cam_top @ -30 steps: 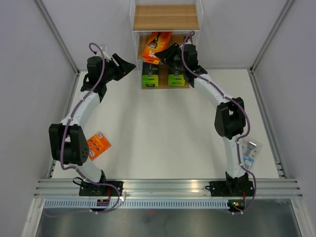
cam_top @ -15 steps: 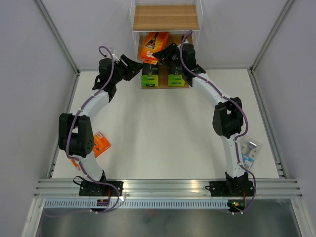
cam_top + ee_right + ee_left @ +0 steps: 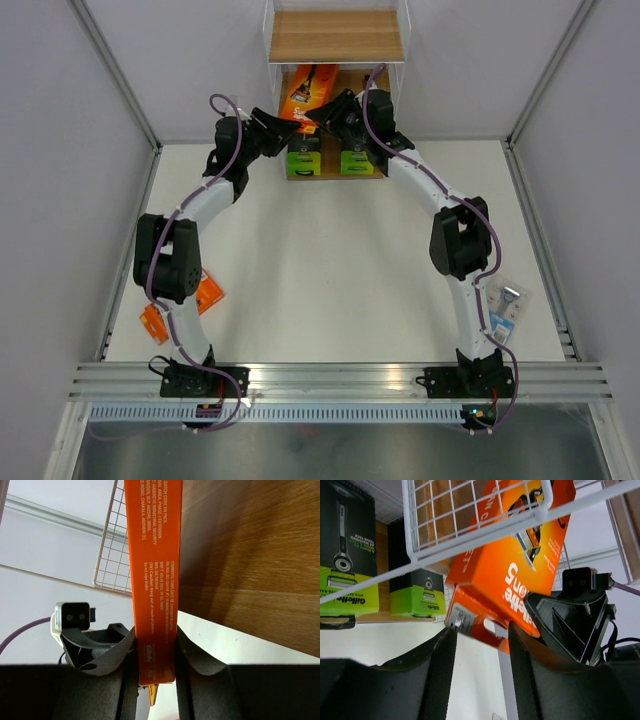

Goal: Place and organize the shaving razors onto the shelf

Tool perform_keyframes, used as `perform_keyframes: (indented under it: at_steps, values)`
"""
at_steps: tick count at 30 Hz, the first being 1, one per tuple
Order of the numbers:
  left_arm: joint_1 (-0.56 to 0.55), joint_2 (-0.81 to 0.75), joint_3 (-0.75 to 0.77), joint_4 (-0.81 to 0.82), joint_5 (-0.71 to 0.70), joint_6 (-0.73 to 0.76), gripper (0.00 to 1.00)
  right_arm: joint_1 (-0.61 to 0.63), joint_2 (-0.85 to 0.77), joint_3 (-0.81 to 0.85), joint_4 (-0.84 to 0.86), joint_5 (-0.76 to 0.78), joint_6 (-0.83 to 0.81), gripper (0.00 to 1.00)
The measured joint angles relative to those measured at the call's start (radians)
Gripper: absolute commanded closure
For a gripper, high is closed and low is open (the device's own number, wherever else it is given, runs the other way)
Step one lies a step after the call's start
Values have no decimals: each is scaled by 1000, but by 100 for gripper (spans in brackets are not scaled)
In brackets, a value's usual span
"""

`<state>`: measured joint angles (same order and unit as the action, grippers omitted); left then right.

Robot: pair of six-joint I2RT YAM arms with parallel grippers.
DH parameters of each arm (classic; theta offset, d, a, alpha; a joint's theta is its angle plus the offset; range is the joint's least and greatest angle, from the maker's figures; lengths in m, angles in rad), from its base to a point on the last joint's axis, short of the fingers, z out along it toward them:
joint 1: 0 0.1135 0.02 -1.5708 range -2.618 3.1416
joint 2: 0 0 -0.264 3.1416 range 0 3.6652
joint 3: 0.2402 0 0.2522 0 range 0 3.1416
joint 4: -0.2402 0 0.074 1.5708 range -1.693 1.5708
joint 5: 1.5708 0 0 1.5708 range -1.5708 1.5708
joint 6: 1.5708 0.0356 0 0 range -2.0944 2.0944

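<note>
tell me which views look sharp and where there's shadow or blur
top external: sharp, evenly lit, faint shadows on the table. left wrist: orange pack print crisp, left pincer close to the lens dark and soft. right wrist: pack's small print readable, shadow band across the shelf board, right pincer dim and blurred.

We see our left arm (image 3: 205, 200) and right arm (image 3: 420, 180) dressed in white shells set between bulky black joint housings. Behind each claw a thin purple cable (image 3: 626, 588) loops out and trails along the links. The left claw (image 3: 481, 629) and right claw (image 3: 154, 632) have matte black fingers with smooth, curved inner edges; a small grey camera box (image 3: 72, 615) sits just behind the left claw
</note>
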<state>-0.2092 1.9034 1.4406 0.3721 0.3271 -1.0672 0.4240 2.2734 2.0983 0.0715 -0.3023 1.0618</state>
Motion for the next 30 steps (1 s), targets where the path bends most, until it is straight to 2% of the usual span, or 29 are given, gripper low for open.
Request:
perform_keyframes:
  at_steps: [4, 7, 9, 10, 12, 13, 15, 16, 21, 30]
  values:
    - [0, 34, 38, 9, -3, -24, 61, 1, 2, 0, 3, 5, 4, 86]
    - [-2, 43, 49, 29, -4, -45, 76, -3, 13, 10, 5, 0, 15, 86]
    - [-3, 51, 55, 49, -4, -63, 80, -3, 22, 18, 12, 0, 20, 85]
    - [-4, 54, 55, 55, -4, -74, 87, -3, 25, 19, 16, 0, 23, 85]
    - [-5, 61, 56, 69, -5, -95, 95, -4, 29, 20, 21, 0, 27, 82]
    - [-5, 66, 56, 79, -7, -105, 98, -5, 30, 21, 23, 0, 27, 77]
    - [-7, 71, 56, 90, -15, -123, 98, -6, 32, 21, 23, 1, 27, 70]
    - [-8, 72, 56, 94, -19, -129, 98, -6, 32, 21, 23, 1, 27, 62]
    - [-21, 72, 41, 145, -73, -146, 98, -7, 30, 28, 15, -14, 6, 36]
    - [-63, 53, 32, 135, -233, -141, 98, 7, -42, -38, -142, 18, -90, 31]
